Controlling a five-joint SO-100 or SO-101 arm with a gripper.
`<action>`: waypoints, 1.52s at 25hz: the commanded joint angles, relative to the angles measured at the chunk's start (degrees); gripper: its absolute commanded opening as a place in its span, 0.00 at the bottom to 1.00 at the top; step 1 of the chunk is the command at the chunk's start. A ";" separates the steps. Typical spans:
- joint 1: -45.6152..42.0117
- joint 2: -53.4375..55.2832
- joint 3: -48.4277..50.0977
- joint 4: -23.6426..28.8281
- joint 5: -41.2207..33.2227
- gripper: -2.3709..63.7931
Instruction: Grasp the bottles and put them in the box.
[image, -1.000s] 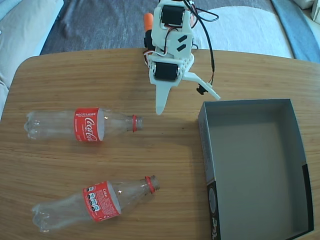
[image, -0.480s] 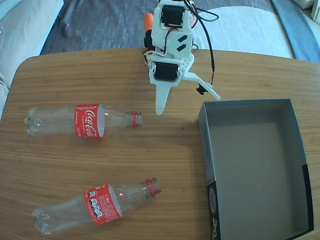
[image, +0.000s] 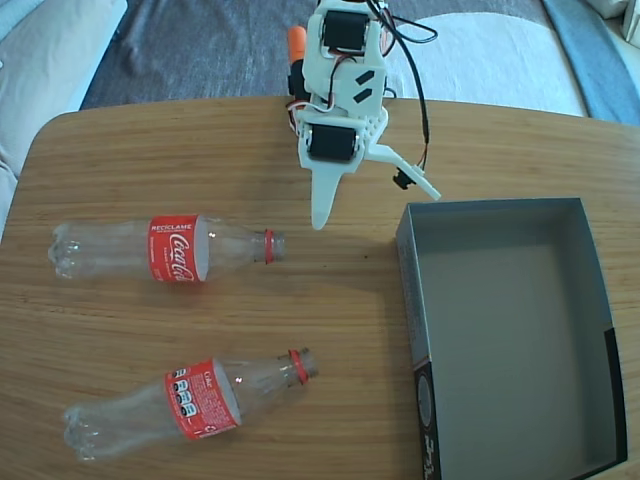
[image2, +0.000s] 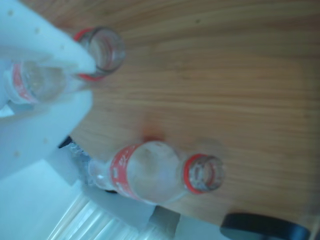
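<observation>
The tool (image: 372, 200) is hanging spread and empty between the far bottle (image: 165, 250) and the box (image: 420, 300); it should be straddling that bottle's labelled belly, not the neck.

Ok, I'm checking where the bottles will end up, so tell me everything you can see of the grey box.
The rectangular dark grey cardboard box sits open-topped on the wooden table, at the right of the fixed view. Its low walls are dark outside and its floor is a lighter plain grey, with nothing inside. One long side faces the two bottles, and that outer wall carries a pale printed mark near the bottom corner. Its lower left corner runs out of frame. Nothing touches it except the table; the white hand hangs apart, to its upper left.
</observation>
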 joint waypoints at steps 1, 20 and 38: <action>0.18 0.53 -0.35 0.00 -0.44 0.03; 0.79 -10.37 -12.74 0.09 -0.44 0.03; 2.99 -51.68 -46.23 0.09 -11.34 0.03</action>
